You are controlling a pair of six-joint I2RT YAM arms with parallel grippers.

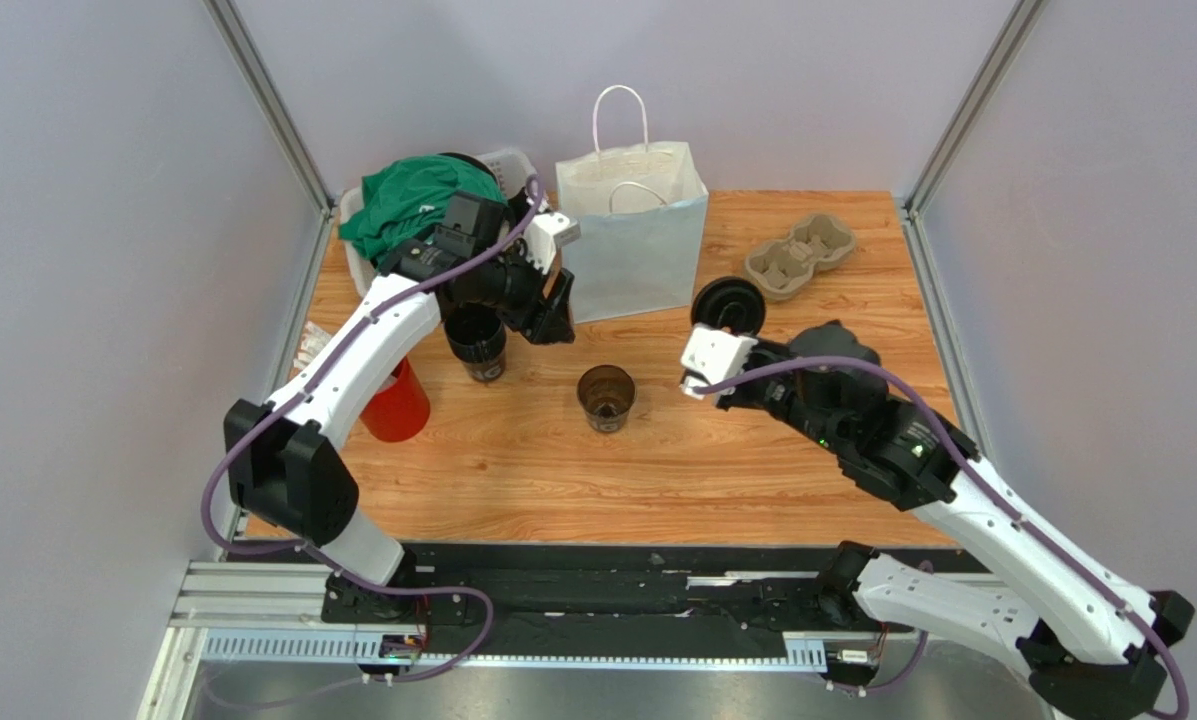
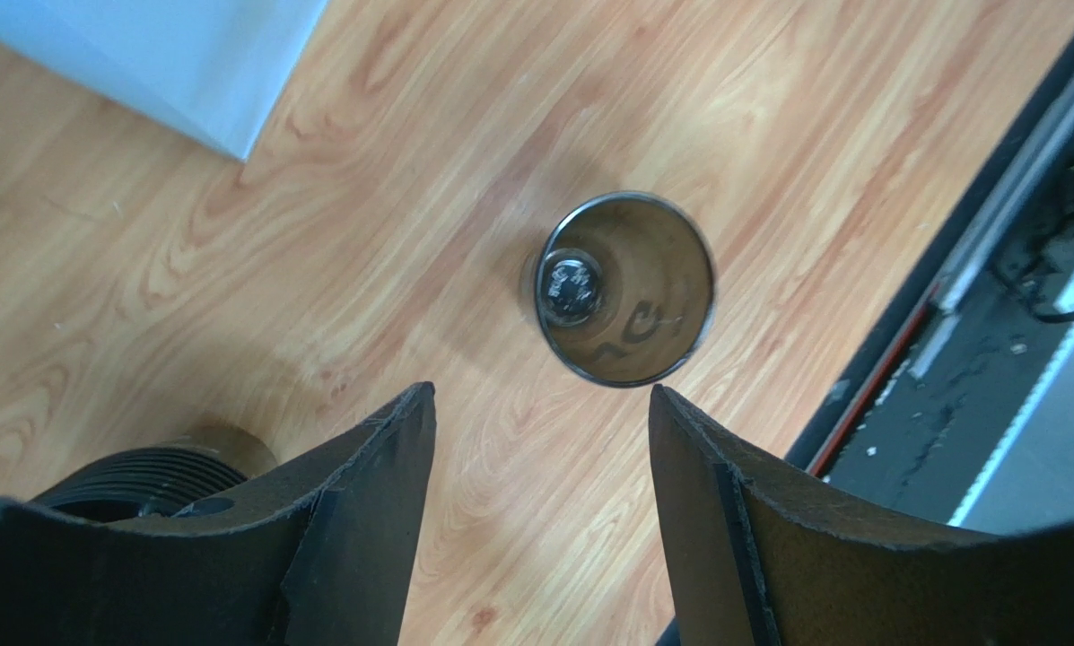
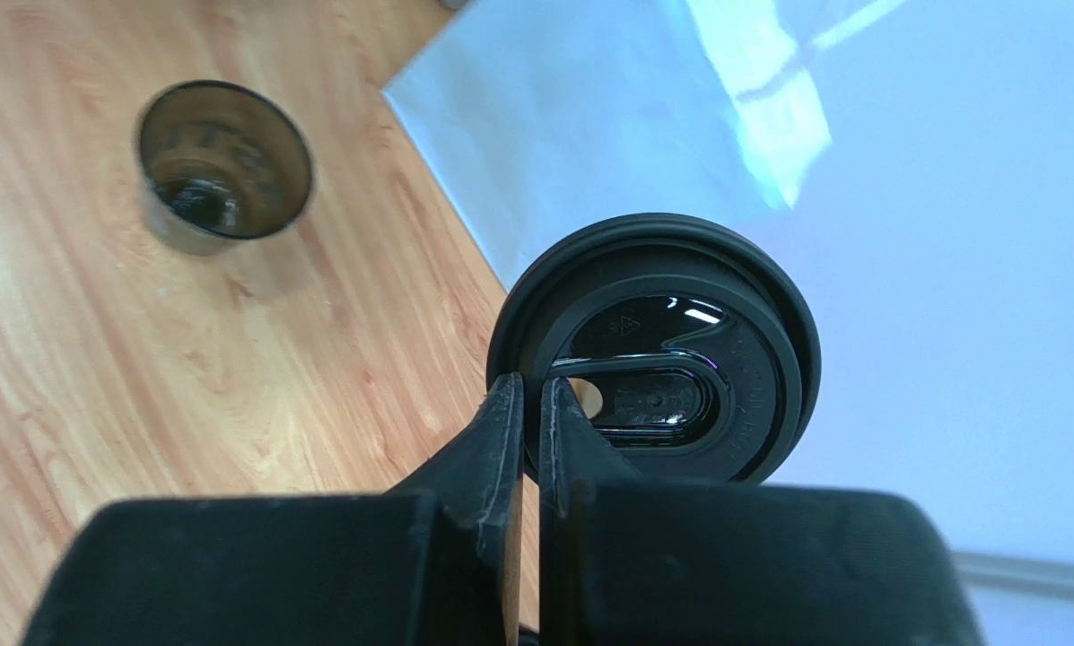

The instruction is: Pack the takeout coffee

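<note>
A black ribbed paper coffee cup (image 1: 477, 339) stands without a lid at the back left, just under my left arm. In the left wrist view its rim (image 2: 138, 478) shows beside the left finger. My left gripper (image 1: 553, 306) (image 2: 542, 411) is open and empty, above bare wood next to that cup. My right gripper (image 1: 718, 333) (image 3: 531, 397) is shut on the edge of a round black lid (image 1: 729, 305) (image 3: 663, 353) and holds it on edge in front of the white paper bag (image 1: 634, 225) (image 3: 717, 135).
A small dark open cup (image 1: 606, 398) (image 2: 626, 290) (image 3: 223, 164) stands mid-table. A red cup (image 1: 398, 402) stands at the left. A basket with a green cloth (image 1: 409, 203) is at the back left. A cardboard cup carrier (image 1: 800, 252) lies at the back right.
</note>
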